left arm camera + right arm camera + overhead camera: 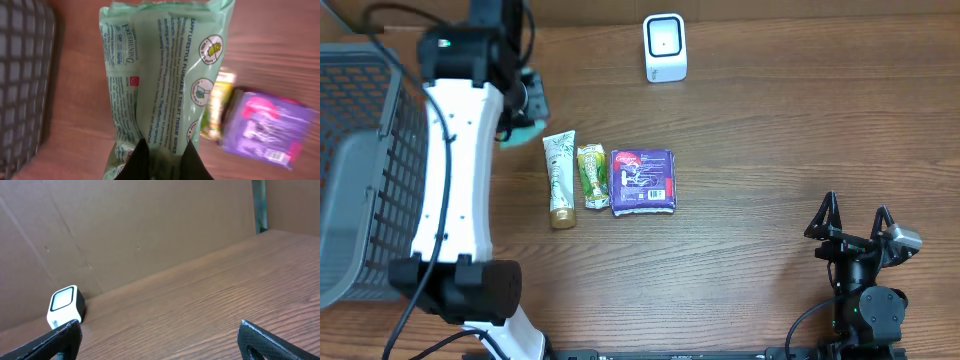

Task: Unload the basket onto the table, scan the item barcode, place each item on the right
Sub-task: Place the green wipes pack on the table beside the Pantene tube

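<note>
Pale green soft plastic pack of toilet tissue wipes (165, 75): clamped at one end by the left gripper (164, 147), jaws closed on it, and held over the brown wooden bench (770, 130). It sits just beside the grey wire basket (360, 150).

Near its other side, lying in a row:
- cream tube with gold cap (560, 180)
- small green sachet (592, 177)
- flat purple packet (643, 182)

White box-shaped scanner (665, 47): standing upright, well apart from the pack.

Right gripper (855, 215): empty, jaws spread wide.
</note>
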Controlling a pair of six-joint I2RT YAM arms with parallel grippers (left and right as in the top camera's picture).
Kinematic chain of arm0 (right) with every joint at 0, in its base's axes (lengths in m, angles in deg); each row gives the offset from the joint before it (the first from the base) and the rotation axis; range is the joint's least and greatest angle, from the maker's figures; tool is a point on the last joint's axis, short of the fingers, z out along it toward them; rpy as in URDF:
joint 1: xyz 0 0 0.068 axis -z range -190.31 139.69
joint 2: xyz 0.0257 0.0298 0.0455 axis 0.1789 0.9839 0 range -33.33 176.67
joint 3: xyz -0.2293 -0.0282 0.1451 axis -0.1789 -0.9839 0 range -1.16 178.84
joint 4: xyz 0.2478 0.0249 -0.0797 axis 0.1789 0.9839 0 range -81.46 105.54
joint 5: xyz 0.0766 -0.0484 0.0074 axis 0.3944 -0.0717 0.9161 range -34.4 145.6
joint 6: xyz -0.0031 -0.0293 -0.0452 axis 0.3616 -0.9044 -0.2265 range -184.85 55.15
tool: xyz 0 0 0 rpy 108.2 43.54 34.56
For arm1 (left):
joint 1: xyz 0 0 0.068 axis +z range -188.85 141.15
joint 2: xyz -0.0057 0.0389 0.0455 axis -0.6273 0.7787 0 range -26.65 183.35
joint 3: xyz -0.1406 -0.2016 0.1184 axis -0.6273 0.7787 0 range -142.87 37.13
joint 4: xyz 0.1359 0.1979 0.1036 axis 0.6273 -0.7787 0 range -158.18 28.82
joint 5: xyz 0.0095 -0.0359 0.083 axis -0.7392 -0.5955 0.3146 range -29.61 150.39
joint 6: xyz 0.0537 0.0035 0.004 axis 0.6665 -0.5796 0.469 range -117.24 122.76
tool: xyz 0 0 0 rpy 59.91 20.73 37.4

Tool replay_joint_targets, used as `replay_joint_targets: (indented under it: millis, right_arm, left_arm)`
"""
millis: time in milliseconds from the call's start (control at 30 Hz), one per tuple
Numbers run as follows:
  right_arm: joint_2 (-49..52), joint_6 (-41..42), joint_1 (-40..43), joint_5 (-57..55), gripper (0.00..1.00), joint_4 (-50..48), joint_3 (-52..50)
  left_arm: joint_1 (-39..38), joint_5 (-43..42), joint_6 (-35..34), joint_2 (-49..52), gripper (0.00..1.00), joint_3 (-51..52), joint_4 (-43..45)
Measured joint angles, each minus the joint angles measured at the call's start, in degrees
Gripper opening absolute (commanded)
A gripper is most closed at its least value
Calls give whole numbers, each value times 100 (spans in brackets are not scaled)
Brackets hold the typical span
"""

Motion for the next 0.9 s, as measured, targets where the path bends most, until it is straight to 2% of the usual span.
replay_joint_targets:
  millis: [267, 500, 700, 900]
  right_arm:
    - [0, 0, 0, -2, 100, 2, 0]
    - [-2, 0, 0, -2, 100, 0, 0]
    - [-2, 0, 0, -2, 100, 0, 0]
    - [-2, -2, 0, 0, 100, 0, 0]
  left_arm:
    - [155, 481, -199, 42, 4, 2321, 1517]
    - [190, 616, 105, 50, 4, 3982, 3132]
    - [192, 697, 409, 48, 4, 5003, 4347]
    - [155, 612, 529, -133, 4, 5346, 4981]
